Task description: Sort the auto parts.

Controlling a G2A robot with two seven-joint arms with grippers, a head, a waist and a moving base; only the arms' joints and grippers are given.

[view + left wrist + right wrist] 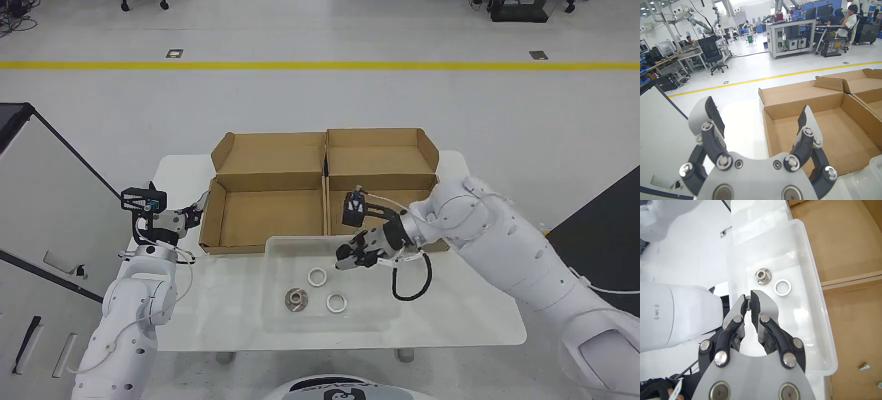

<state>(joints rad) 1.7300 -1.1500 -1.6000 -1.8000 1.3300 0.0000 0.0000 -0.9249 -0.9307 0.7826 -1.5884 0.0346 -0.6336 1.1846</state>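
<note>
Step in hand: a small screw (748, 305) is held by the right gripper (748, 297) above the clear bin (810, 262); this is judged to be the carry from bin to box, with the drop not yet made
Screw position: it is clamped between the 2 pads close to their tips and is kept off the bin floor, over the bin
Right gripper: the jaws are drawn almost fully together, with only the width of the screw left between the pads; nothing else is touched
Left gripper (757, 103): the jaws are spread wide and nothing is held; it is parked over the table (470, 310), just beside the outer wall of the left box (829, 123)
Left in the bin: 1 flanged hub (763, 276) and 2 rings (317, 277) are seen lying flat on the bin floor, apart from each other
Right box (857, 323): 2 small bolt-like parts (864, 367) are seen on its floor near the end of the bin, so this box is judged to be where the screw belongs
Next move: the screw needs to be swung over the bin rim and the box wall, lowered near the 2 parts, and then released by opening the jaws
Care needed: the hold is a narrow pinch on a threaded part, so a slip during the swing is judged possible
</note>
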